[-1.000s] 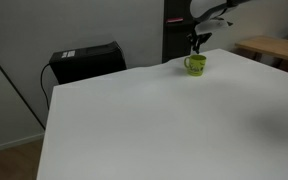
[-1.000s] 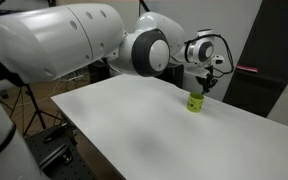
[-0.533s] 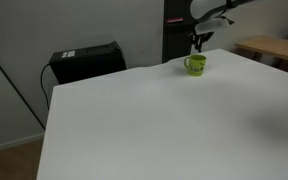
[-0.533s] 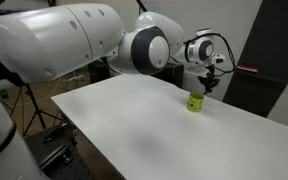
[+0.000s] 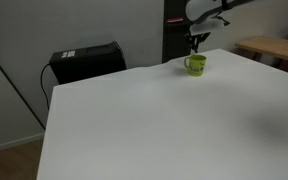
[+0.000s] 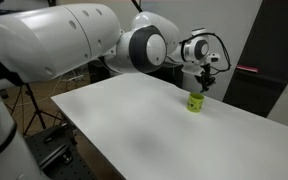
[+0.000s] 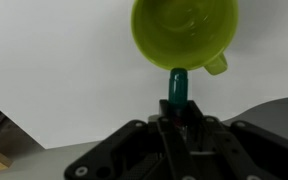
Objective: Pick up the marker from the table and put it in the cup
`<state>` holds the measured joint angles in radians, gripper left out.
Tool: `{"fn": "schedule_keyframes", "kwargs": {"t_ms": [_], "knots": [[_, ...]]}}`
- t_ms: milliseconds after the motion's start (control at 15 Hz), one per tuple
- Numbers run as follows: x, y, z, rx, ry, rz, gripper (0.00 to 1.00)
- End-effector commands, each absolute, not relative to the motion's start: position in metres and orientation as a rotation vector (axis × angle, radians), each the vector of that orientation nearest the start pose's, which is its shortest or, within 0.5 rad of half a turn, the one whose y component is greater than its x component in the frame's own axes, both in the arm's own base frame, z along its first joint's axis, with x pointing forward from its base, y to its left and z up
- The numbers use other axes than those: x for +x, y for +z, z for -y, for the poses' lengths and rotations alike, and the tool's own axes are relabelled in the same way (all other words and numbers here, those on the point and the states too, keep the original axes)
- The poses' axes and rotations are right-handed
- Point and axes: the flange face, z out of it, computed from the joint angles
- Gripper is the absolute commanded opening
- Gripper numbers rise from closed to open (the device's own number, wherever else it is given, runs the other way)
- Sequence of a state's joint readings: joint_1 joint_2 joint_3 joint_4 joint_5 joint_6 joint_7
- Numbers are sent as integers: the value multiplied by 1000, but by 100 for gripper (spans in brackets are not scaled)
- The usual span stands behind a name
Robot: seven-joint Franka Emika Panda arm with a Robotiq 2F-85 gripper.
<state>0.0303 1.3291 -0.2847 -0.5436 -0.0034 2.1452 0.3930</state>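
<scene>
**Operator:** Which way does the cup lie from the gripper?

**Technician:** Straight below. In both exterior views the Panda arm (image 6: 79,45) holds the gripper (image 5: 195,40) above the yellow-green cup (image 5: 195,64), apart from it. The jaws are clamped on the dark green marker (image 7: 177,86), so the marker is off the table and in the grip.

**Operator:** Long axis of the marker?

**Technician:** Upright, with the free end pointing down. In the wrist view that end meets the near rim of the cup's mouth, and the open mouth lies just beyond it. Whether the tip is over the opening or just short of it cannot be told. The handle (image 7: 216,65) juts to the right. A small shift toward the mouth's centre looks advisable before release.

**Operator:** Surface and room?

**Technician:** The white table (image 5: 134,120) is plain and flat, and the cup stands at its far right. A light-brown wooden table (image 5: 274,46) stands further right. A black box-shaped unit (image 5: 84,62) sits by the far left wall.
</scene>
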Motion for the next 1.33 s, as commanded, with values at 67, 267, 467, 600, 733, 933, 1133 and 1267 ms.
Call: {"fn": "schedule_keyframes", "kwargs": {"t_ms": [67, 267, 467, 600, 733, 933, 1133, 1267], "knots": [[830, 224, 48, -3259, -569, -709, 3], [830, 219, 41, -3266, -575, -719, 3], [828, 213, 40, -3271, -584, -737, 3], [827, 210, 41, -3279, -594, -751, 3], [826, 208, 42, -3286, -607, -766, 3], [825, 207, 42, -3297, -631, -777, 3], [821, 207, 41, -3304, -656, -784, 3], [817, 206, 39, -3310, -665, -789, 3]]}}
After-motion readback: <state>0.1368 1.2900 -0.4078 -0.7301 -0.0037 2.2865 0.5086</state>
